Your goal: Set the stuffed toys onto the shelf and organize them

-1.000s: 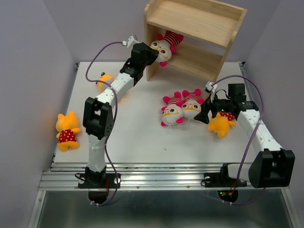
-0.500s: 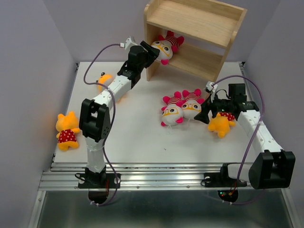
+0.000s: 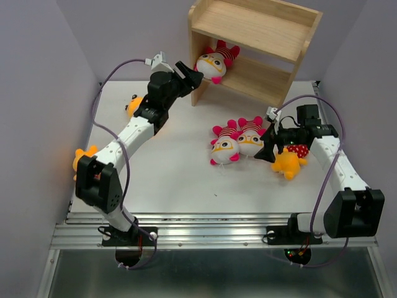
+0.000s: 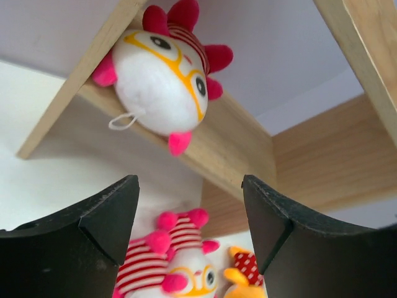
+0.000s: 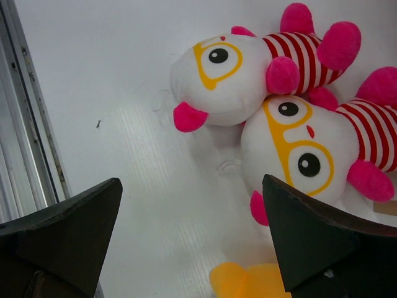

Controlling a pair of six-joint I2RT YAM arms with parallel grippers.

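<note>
A striped white-faced toy lies on the lower tier of the wooden shelf, at its left end; it also shows in the left wrist view. My left gripper is open and empty, just left of that toy and clear of it. Two more striped toys lie side by side mid-table, also in the right wrist view. My right gripper is open and empty, right beside them. An orange toy lies under the right arm. Two more orange toys are partly hidden by the left arm.
The shelf's top tier holds nothing. The shelf's left side panel stands right by my left gripper. A metal rail runs along the table's near edge. Purple walls close in on both sides.
My left gripper has let go of the striped toy on the lower shelf and drawn back left, jaws open. The left arm swung left, covering the orange toy. The right gripper barely moved.
</note>
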